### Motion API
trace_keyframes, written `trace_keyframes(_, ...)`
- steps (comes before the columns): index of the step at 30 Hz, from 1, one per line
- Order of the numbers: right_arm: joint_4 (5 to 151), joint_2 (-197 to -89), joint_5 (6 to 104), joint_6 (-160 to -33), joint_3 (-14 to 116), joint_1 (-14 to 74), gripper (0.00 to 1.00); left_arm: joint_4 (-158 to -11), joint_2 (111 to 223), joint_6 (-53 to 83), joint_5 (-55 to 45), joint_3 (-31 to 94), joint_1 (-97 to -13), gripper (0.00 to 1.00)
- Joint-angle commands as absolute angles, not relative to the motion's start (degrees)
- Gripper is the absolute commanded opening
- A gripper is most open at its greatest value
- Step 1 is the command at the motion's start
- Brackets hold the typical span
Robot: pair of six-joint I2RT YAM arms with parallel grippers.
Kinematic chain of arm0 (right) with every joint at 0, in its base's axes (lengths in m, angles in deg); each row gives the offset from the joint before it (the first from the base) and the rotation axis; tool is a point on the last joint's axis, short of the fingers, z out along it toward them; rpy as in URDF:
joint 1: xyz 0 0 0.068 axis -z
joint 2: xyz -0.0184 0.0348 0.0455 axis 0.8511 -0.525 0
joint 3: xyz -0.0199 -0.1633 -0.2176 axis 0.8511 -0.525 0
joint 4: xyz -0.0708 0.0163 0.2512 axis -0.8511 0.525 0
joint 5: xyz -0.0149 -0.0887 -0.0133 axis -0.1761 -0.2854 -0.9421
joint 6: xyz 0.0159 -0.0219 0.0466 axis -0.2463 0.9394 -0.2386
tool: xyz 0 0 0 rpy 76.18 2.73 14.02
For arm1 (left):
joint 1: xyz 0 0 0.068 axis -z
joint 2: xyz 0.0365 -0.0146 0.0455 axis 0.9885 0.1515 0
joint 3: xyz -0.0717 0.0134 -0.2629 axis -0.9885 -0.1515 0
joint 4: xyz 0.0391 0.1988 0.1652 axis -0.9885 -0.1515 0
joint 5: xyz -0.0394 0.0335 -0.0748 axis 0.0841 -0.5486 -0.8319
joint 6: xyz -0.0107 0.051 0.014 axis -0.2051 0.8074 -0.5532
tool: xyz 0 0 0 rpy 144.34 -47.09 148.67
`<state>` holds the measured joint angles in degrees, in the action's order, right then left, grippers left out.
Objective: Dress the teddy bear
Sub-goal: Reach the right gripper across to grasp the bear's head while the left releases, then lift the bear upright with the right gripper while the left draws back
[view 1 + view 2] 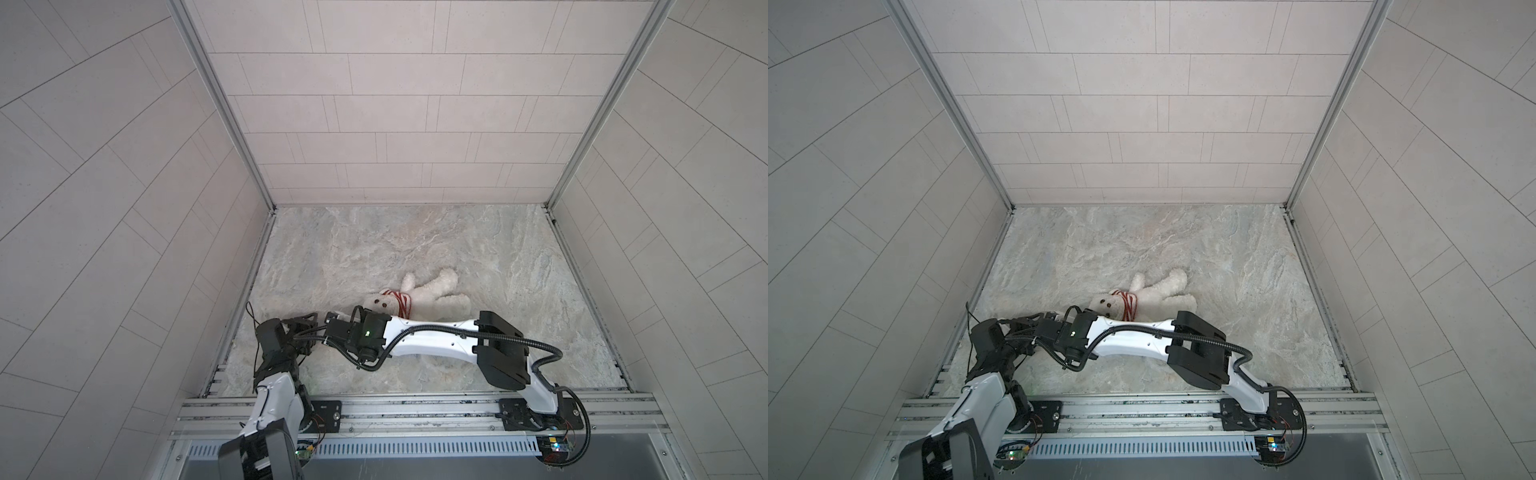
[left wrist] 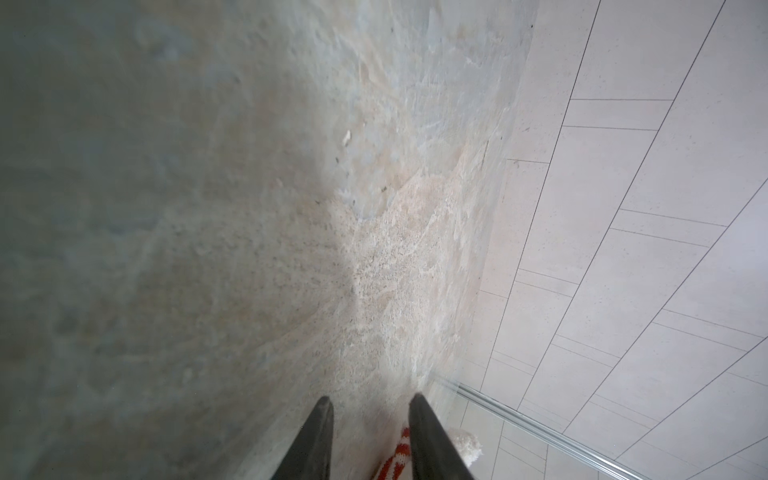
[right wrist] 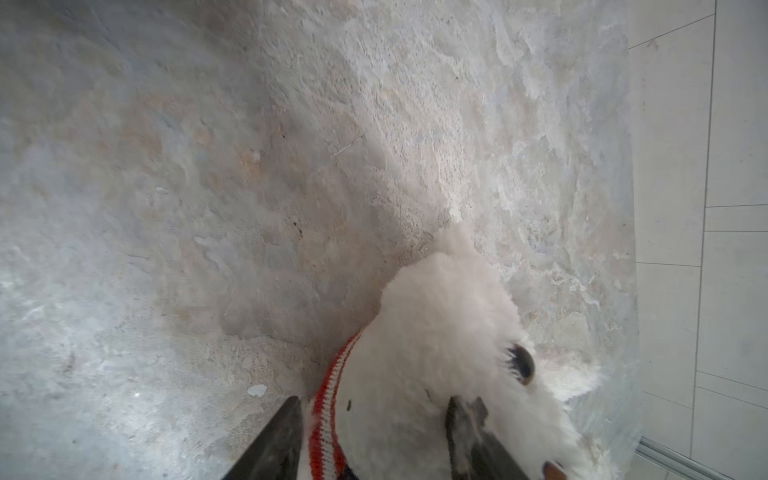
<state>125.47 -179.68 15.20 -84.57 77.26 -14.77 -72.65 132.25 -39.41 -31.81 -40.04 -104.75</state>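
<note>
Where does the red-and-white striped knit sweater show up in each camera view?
A top view: red-and-white striped knit sweater bunched at the fluffy white teddy bear's neck, lower centre.
A top view: sweater, same spot.
Left wrist: small patch, bottom edge.
Right wrist: striped band, bottom edge.
Shared landmark: marbled grey tabletop.

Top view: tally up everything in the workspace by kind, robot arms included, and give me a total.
teddy bear: 1
striped sweater: 1, bunched around the bear's neck
robot arms: 2, left arm and right arm
Total: 4
</note>
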Motion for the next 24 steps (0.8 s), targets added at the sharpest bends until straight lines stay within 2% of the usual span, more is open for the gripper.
trace_keyframes(1,128.43,-180.9,10.02,-85.06,79.26,-14.93,0.59,-71.43,133.24,-37.65,-35.86,-40.02,-107.31,0.35)
trace_keyframes(7,127.93,-183.32,8.84,-84.21,80.94,-14.49,0.57,-69.86,135.03,-38.12,-37.06,-40.04,-108.76,0.33)
trace_keyframes(12,127.91,-184.76,9.3,-83.97,81.25,-14.44,0.52,-70.54,135.01,-37.9,-37.04,-39.15,-109.05,0.33)
trace_keyframes(19,127.95,-186.75,8.89,-84.19,80.79,-14.22,0.41,-70.13,134.81,-38.91,-37.46,-39.15,-109.04,0.32)
trace_keyframes(24,127.9,-186.74,6.86,-84.32,80.76,-14.0,0.25,-71.62,133.03,-38.88,-37.07,-38.95,-109.03,0.32)
